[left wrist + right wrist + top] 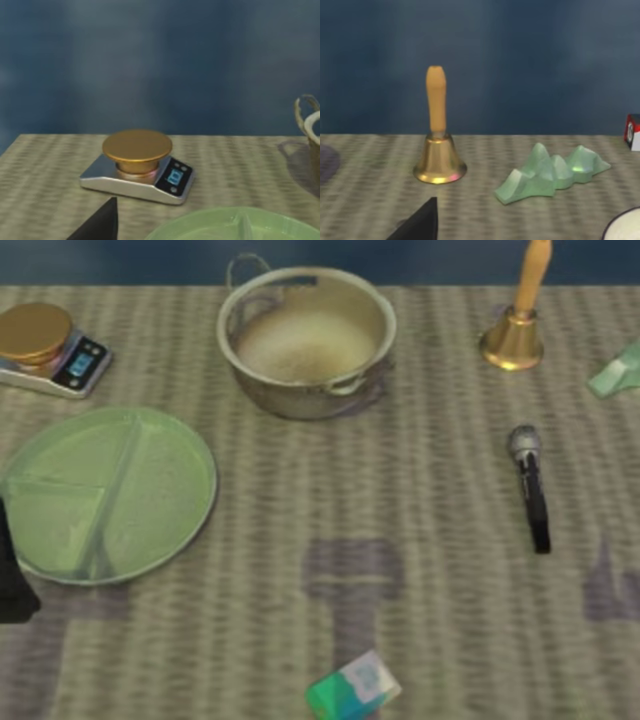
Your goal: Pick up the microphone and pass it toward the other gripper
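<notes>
The microphone point(530, 488) lies flat on the woven mat at the right, silver mesh head toward the back, black handle toward the front. Only the tip of its head shows in the right wrist view, and nothing of it in the left. My left gripper point(12, 585) is parked at the left edge, beside the green plate and far from the microphone. The left wrist view catches just one black wedge finger point(102, 225) with nothing next to it. My right gripper is outside the top view; only one finger point(422, 225) of it shows in the right wrist view, over the mat, holding nothing.
A brass bell point(515, 335) stands behind the microphone, with a pale green lumpy piece point(620, 370) to its right. A metal pot point(224, 325) sits back centre, a scale point(50, 348) back left, a divided green plate point(150, 470) at left, and a small box point(352, 688) at the front.
</notes>
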Motion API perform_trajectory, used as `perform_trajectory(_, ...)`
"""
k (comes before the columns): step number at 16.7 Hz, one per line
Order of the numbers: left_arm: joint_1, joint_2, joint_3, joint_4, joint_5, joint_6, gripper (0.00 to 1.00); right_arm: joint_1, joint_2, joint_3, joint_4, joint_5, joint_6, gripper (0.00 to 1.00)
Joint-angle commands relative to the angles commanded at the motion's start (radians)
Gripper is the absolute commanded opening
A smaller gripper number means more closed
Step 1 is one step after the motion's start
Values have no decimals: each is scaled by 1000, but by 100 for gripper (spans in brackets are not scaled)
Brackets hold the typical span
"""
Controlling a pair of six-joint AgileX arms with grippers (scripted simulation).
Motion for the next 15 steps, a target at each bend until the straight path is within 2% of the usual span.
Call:
perform_trajectory(3,0,0,0,0,0,0,100,3,10,9,-8,0,2,100)
perform_trajectory(7,0,0,0,0,0,0,100,32,156,132,-110,0,26,100)
perform_trajectory(10,0,0,0,0,0,0,100,65,376,301,-237,4,61,100)
perform_trajectory(15,0,0,0,0,0,0,100,132,884,679,-470,11,143,100)
